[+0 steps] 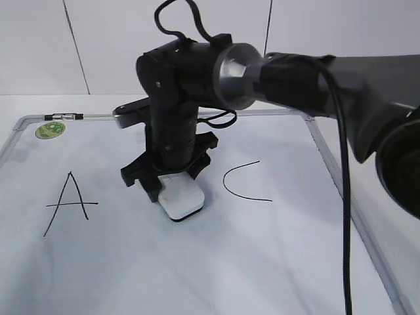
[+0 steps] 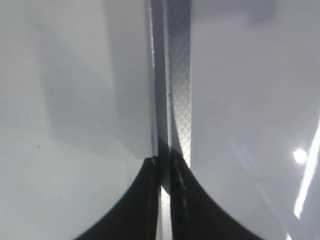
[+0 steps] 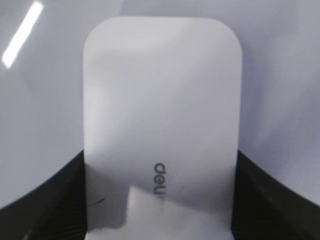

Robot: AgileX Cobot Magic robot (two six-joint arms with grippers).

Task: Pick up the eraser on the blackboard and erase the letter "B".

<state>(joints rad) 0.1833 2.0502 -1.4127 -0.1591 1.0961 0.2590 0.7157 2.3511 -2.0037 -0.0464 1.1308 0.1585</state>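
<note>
The blackboard is a white dry-erase board with a grey frame lying flat. The eraser is a white rounded block resting on the board between the letters A and C. My right gripper reaches across from the right and is shut on the eraser's sides. In the right wrist view the eraser fills the frame between my dark fingers. The letter "B" does not show; the spot under the gripper and eraser is hidden. My left gripper is shut and empty over the board's frame.
A round green sticker sits at the board's far left corner beside a small clip on the frame. The right arm's thick body and black cable cross the right side of the exterior view. A white wall stands behind the board.
</note>
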